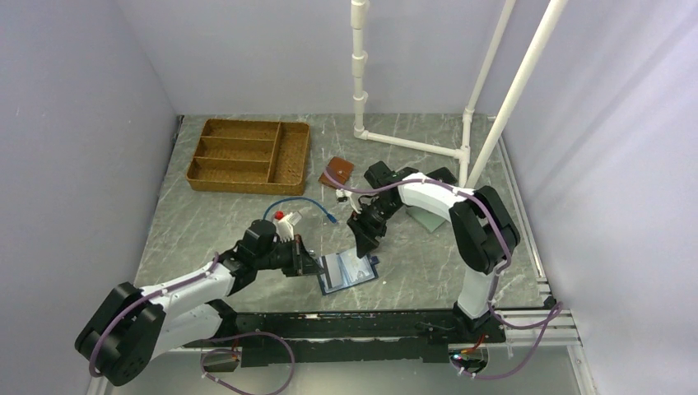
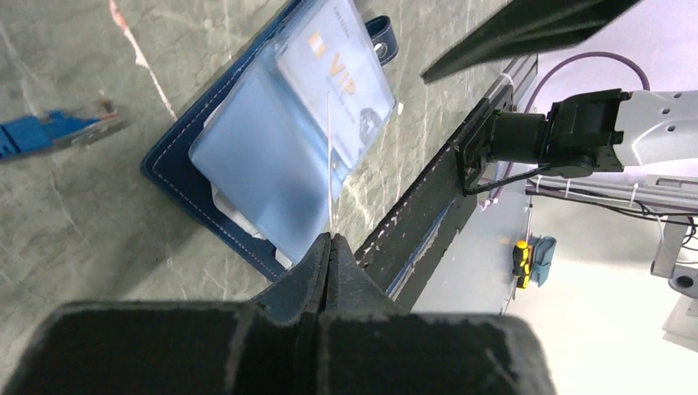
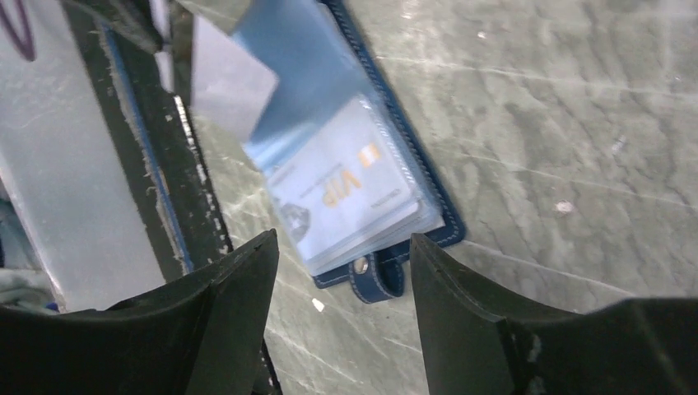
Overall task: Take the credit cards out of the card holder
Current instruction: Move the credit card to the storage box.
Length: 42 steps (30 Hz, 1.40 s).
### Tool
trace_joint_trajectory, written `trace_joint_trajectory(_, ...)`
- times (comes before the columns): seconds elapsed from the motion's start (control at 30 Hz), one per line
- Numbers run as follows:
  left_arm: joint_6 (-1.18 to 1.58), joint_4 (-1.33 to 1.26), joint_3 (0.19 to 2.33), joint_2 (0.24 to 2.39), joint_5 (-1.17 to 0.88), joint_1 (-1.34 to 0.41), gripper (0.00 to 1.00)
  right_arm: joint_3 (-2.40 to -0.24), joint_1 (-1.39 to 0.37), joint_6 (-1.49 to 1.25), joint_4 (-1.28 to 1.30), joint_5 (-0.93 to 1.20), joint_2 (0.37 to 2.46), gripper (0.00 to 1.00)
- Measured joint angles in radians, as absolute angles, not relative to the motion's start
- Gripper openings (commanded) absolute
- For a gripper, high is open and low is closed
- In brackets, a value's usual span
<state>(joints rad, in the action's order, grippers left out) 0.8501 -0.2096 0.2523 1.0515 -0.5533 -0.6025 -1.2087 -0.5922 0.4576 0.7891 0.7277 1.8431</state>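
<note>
card holder (image 1: 347, 272) lies open flat on the table (image 1: 206, 222) near the front edge w/ a VIP card (image 3: 346, 193) inside a clear sleeve (image 2: 272, 156), left gripper (image 2: 329, 247) pinched tight on a loose card above the card holder, right gripper (image 3: 342, 240) spread wide just above the snap tab (image 3: 374, 277)

Navy card holder (image 1: 348, 272); pale card (image 2: 337, 74), orange lettering; grey-veined table (image 1: 206, 222).

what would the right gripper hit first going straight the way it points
The open right gripper would likely meet the pale VIP card under its clear sleeve in the navy blue leather card holder; depth is unclear.
</note>
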Motion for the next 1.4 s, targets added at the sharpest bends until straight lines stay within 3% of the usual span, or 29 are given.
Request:
trace_joint_trajectory(0.4, 0.736, -0.191, 0.376, 1.155, -0.652, -0.606, 0.0, -1.185, -0.591, 0.578, 0.806, 0.931, 1.731, 0.72)
trace_joint_trajectory(0.7, 0.715, -0.239, 0.454, 1.251, -0.722, -0.652, 0.0, -1.164, -0.591, 0.617, 0.785, 0.989, 1.72, 0.68)
trace_joint_trajectory(0.83, 0.717, -0.257, 0.459, 1.286, -0.729, -0.664, 0.0, -1.164, -0.591, 0.628, 0.79, 1.038, 1.737, 0.51)
trace_joint_trajectory(0.93, 0.719, -0.268, 0.459, 1.291, -0.729, -0.665, 0.0, -1.165, -0.598, 0.639, 0.813, 1.065, 1.763, 0.28)
trace_joint_trajectory(1.0, 0.719, -0.273, 0.463, 1.291, -0.728, -0.665, 0.0, -1.172, -0.604, 0.653, 0.834, 1.077, 1.785, 0.06)
trace_joint_trajectory(1.07, 0.72, -0.28, 0.464, 1.291, -0.727, -0.665, 0.0, -1.187, -0.612, 0.67, 0.861, 1.085, 1.812, 0.0)
trace_joint_trajectory(1.13, 0.722, -0.272, 0.464, 1.291, -0.717, -0.665, 0.1, -1.2, -0.614, 0.682, 0.896, 1.094, 1.824, 0.0)
trace_joint_trajectory(1.2, 0.731, -0.272, 0.464, 1.288, -0.707, -0.664, 0.3, -1.21, -0.614, 0.693, 0.917, 1.094, 1.823, 0.0)
trace_joint_trajectory(1.27, 0.767, -0.279, 0.454, 1.266, -0.687, -0.654, 0.57, -1.221, -0.614, 0.705, 0.93, 1.093, 1.819, 0.0)
trace_joint_trajectory(1.33, 0.818, -0.311, 0.42, 1.219, -0.664, -0.624, 0.94, -1.226, -0.611, 0.714, 0.935, 1.074, 1.802, 0.0)
trace_joint_trajectory(1.4, 0.891, -0.351, 0.36, 1.144, -0.63, -0.586, 0.99, -1.226, -0.609, 0.715, 0.932, 1.042, 1.768, 0.0)
